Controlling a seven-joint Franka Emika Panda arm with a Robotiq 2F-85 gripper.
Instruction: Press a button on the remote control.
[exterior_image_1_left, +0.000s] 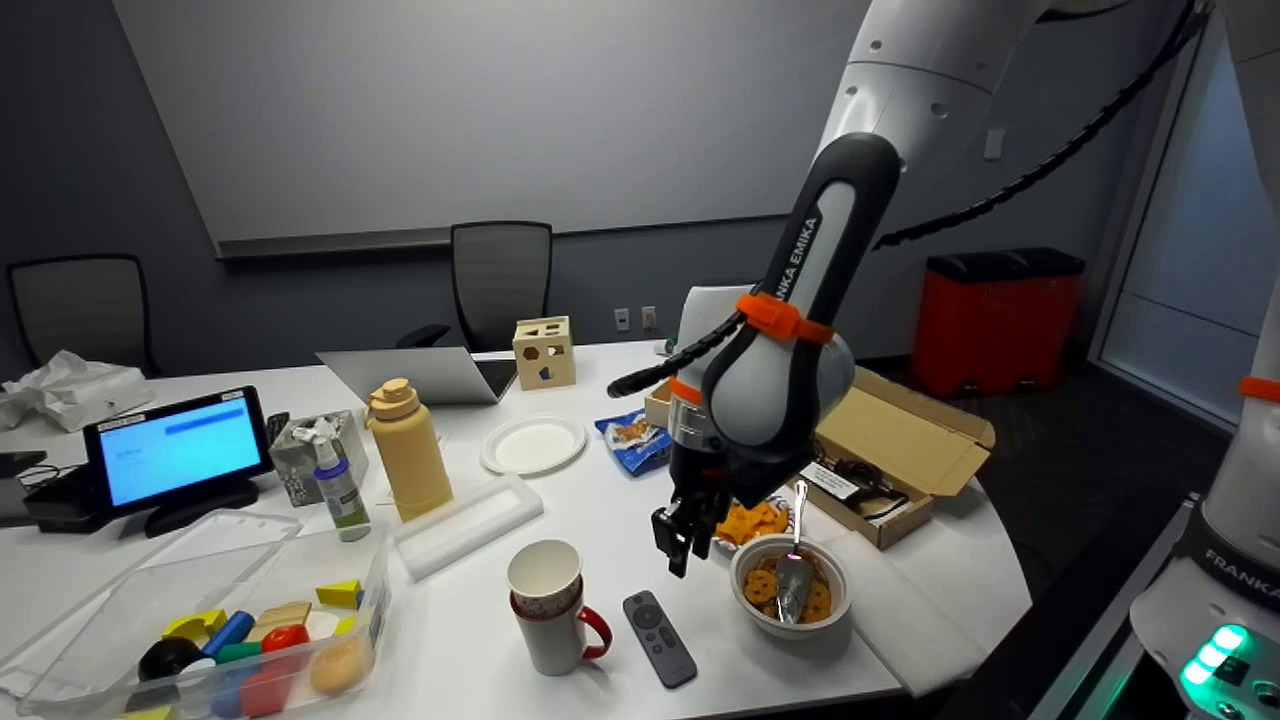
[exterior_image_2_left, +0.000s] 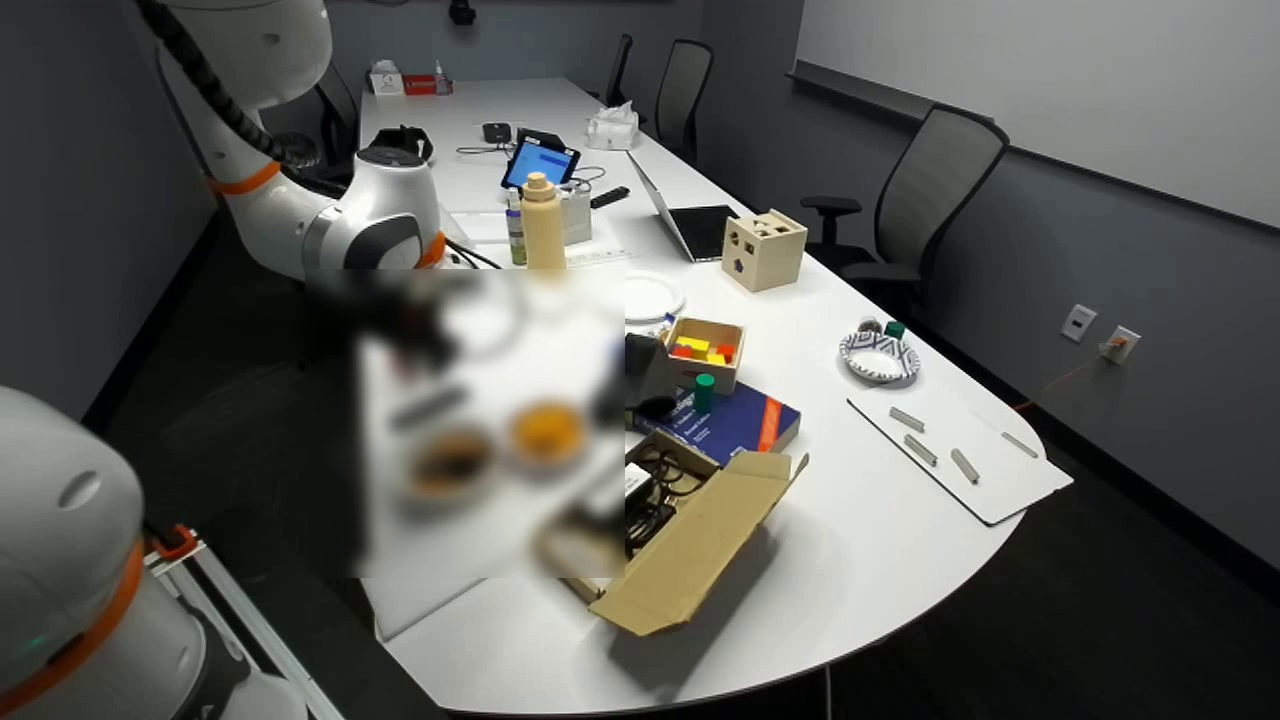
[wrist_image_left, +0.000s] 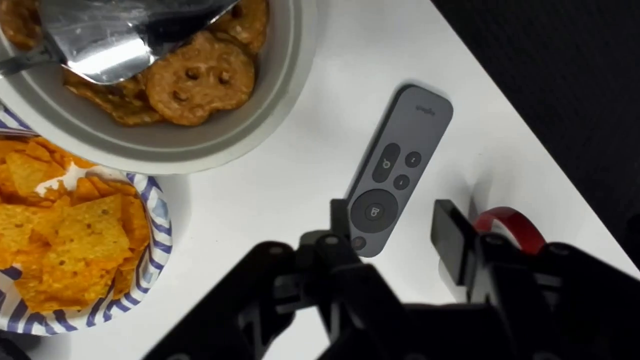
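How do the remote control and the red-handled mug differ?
The remote control lies flat; the red-handled mug stands upright. The remote is dark gray; the mug is white. A cup sits in the mug; nothing lies on the remote. Both rest on the white table.

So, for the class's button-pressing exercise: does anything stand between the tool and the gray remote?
Nothing visible does. The wrist view shows no object between the open tool and the gray remote. On either side of it stand the red-handled mug and the pretzel bowl, neither covering it.
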